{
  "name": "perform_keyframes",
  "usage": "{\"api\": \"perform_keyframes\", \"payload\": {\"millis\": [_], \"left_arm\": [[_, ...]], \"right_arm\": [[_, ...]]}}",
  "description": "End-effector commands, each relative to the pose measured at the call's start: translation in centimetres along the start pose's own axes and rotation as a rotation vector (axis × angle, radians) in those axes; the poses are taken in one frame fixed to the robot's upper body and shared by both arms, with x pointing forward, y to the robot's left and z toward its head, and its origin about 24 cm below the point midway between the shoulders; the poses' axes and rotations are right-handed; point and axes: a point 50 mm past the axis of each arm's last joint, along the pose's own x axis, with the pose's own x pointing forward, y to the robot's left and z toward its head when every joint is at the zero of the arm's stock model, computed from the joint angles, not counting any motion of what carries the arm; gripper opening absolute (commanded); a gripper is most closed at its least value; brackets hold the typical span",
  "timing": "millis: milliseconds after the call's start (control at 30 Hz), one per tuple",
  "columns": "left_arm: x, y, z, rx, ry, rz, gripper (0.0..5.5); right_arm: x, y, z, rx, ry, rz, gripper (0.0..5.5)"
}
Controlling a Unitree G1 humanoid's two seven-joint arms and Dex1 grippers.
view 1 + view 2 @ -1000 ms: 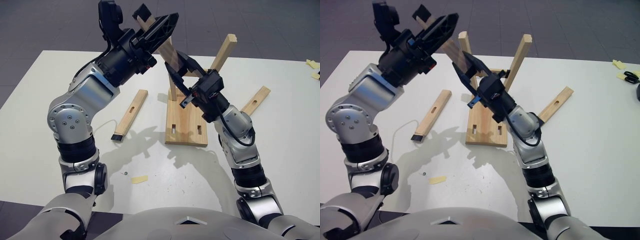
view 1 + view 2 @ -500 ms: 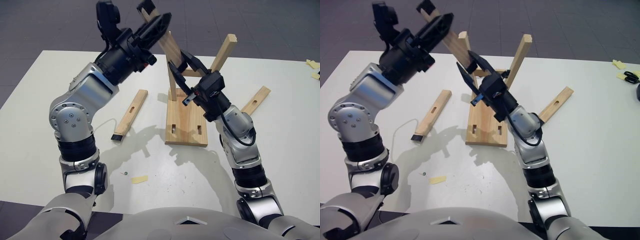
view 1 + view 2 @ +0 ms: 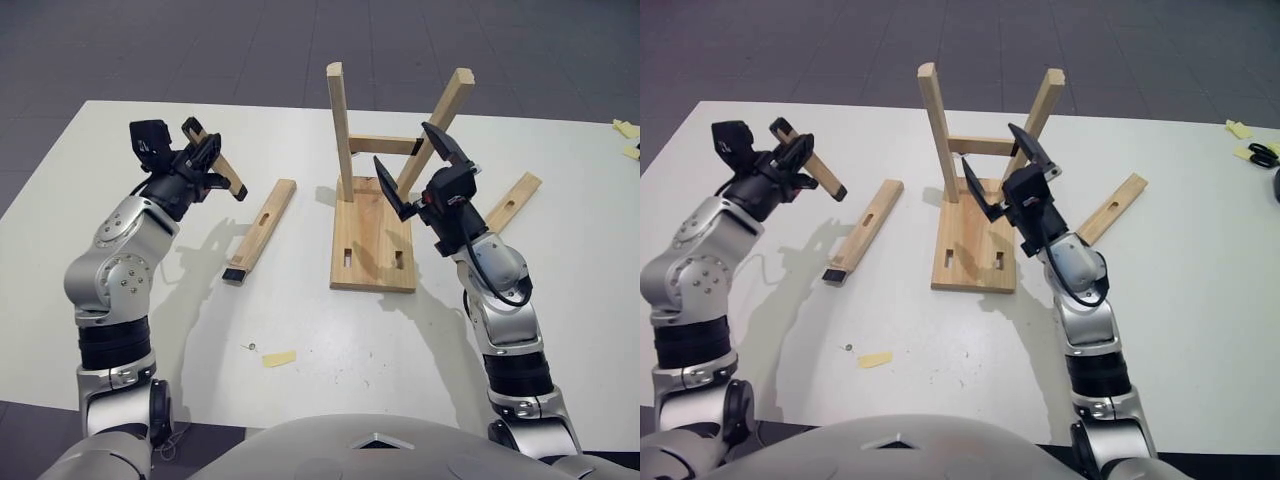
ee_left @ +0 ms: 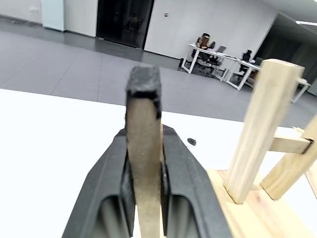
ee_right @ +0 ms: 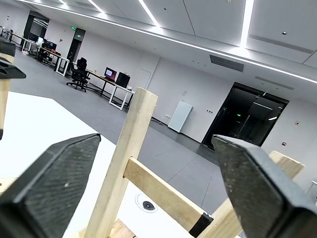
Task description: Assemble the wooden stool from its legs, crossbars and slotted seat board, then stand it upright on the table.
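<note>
Two legs (image 3: pixel 338 125) stand in the seat board (image 3: pixel 372 250). The left gripper (image 3: pixel 203 142), clenched on a short crossbar (image 3: pixel 228 178), has swung down left of the board, and the right gripper (image 3: pixel 402 148) has let go, so that crossbar remains unfitted.

white table with loose stool parts

a white rectangular table (image 3: pixel 330 340) carries everything. near its middle a flat rectangular seat board of pale wood (image 3: pixel 372 268) lies with two short slots at its nearer end. to the board's left, apart from it, a long slotted wooden bar with a black cap (image 3: pixel 260 228) lies at an angle. to the right a second slotted wooden bar (image 3: pixel 515 198) lies angled the other way. a small yellow scrap of tape (image 3: pixel 279 358) sits near the front edge, a tiny dark speck (image 3: pixel 251 347) just beside it. pale yellow scraps (image 3: pixel 626 128) lie at the far right edge.
</note>
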Motion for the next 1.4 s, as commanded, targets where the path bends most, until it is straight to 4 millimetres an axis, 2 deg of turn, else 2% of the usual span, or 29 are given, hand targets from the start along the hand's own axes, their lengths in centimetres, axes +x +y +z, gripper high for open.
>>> {"api": "perform_keyframes", "payload": {"millis": [33,167,267,433,633,867,1167,1400], "left_arm": [[0.9,0.0,-0.6,-0.042,-0.019,-0.004,0.41],[0.6,-0.2,-2.1,-0.017,0.048,-0.044,0.41],[0.4,0.5,-3.2,0.009,0.096,-0.030,0.41],[0.8,1.1,-3.8,0.013,0.092,-0.012,0.41],[1.9,1.4,-3.8,0.001,0.070,-0.015,0.41],[1.4,0.6,-2.8,0.002,0.052,-0.062,0.41],[0.9,0.9,-5.5,0.004,0.134,-0.048,0.41],[1.2,1.3,-6.1,0.015,0.129,-0.019,0.41]], "right_arm": [[0.0,-0.1,0.0,-0.003,0.009,-0.004,4.82],[0.0,0.0,-0.1,-0.006,0.011,-0.005,5.39],[-0.2,-0.2,-0.2,-0.008,0.019,-0.017,5.40],[-0.2,-0.3,-0.2,0.000,0.022,-0.030,5.40],[-0.1,-0.7,-0.2,-0.003,0.028,-0.038,5.40],[-0.3,-0.6,-0.3,-0.006,0.040,-0.035,5.40],[-0.3,-0.6,-0.4,-0.004,0.042,-0.049,5.40],[-0.1,-0.6,-0.4,0.001,0.039,-0.045,5.40]]}}
